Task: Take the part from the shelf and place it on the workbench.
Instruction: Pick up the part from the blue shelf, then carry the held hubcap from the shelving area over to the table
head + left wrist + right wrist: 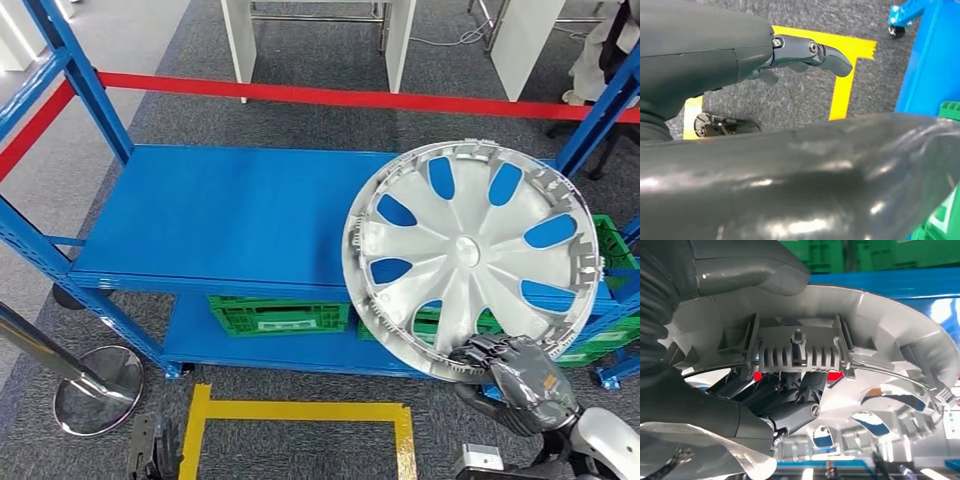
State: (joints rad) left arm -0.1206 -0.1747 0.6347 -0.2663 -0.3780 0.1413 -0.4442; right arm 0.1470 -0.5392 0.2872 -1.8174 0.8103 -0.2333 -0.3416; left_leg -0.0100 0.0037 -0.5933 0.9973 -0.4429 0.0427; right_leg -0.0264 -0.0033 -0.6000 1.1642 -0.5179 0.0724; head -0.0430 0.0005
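Silver wheel cover (472, 258) tilted up over the blue shelf (226, 215) top deck's right end, near rim clamped by right hand (502, 368), fingers (791, 400) curled inside the rim. Left hand (810, 52) hangs low in front of shelf, fingers apart, holding nothing. Step, I'd judge: lift-off w/ part; next needs a turn to the workbench.

Grey carpet (317, 70) is covering the floor, with a paler strip running along the far left. A red barrier belt (302, 95) is stretching across the scene behind blue steel shelving (226, 215), whose lower level is holding green plastic crates (279, 315). Yellow floor tape (302, 412) is marking a box on the near side, a chrome stanchion base (98, 390) is sitting near left, and white table legs (396, 45) are standing far behind.
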